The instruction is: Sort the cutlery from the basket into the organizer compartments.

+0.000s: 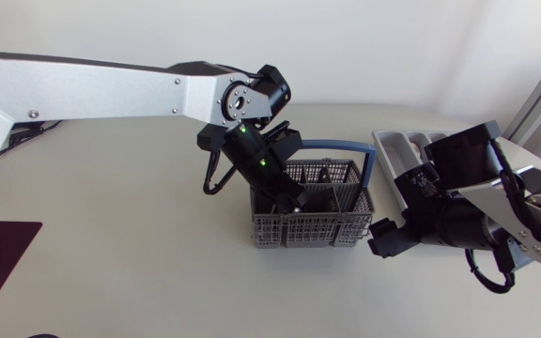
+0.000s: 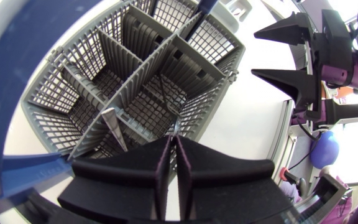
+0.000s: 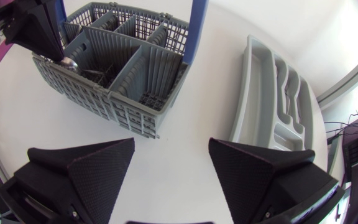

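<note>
Cutlery lies in basket mid-table, with organizer just beside it toward my right arm; some cutlery already in it. Left gripper is down inside a basket compartment, fingers pressed together on a thin metal piece, probably a spoon, since a rounded bowl shows at the fingertips. It is pinched near one end, likely so it lifts straight up past the dividers. Right gripper hangs low between basket and organizer, fingers wide apart, holding nothing. It is probably parked out of the way, or waiting for a handover. Sorting looks well under way.
</note>
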`<move>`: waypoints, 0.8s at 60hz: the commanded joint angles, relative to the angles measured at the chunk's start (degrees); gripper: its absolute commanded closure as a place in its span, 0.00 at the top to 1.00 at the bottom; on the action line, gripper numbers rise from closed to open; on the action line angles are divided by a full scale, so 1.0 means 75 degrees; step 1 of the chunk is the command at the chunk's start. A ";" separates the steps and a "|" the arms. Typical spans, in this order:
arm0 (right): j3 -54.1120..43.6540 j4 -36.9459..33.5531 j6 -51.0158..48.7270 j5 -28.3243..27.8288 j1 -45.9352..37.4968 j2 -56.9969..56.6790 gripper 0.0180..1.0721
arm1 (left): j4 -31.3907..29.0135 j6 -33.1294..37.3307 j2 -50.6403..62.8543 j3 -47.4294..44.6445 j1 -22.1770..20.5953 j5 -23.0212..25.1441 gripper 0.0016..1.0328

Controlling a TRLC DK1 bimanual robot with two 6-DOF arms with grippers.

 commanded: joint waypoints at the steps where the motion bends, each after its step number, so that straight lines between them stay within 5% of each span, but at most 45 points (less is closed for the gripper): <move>1: -0.0184 0.0066 -0.0113 0.0004 -0.0027 -0.0069 0.82 | -0.0182 -0.0147 0.0152 -0.0051 0.0101 0.0042 0.03; 40: -0.0254 0.0078 -0.0113 0.0004 -0.0027 -0.0139 0.81 | -0.0206 -0.0276 -0.0270 0.0125 0.0194 0.0113 0.04; 48: -0.0266 0.0078 -0.0125 0.0004 -0.0027 -0.0139 0.82 | -0.0217 -0.0358 -0.0247 0.0219 0.0147 0.0148 0.22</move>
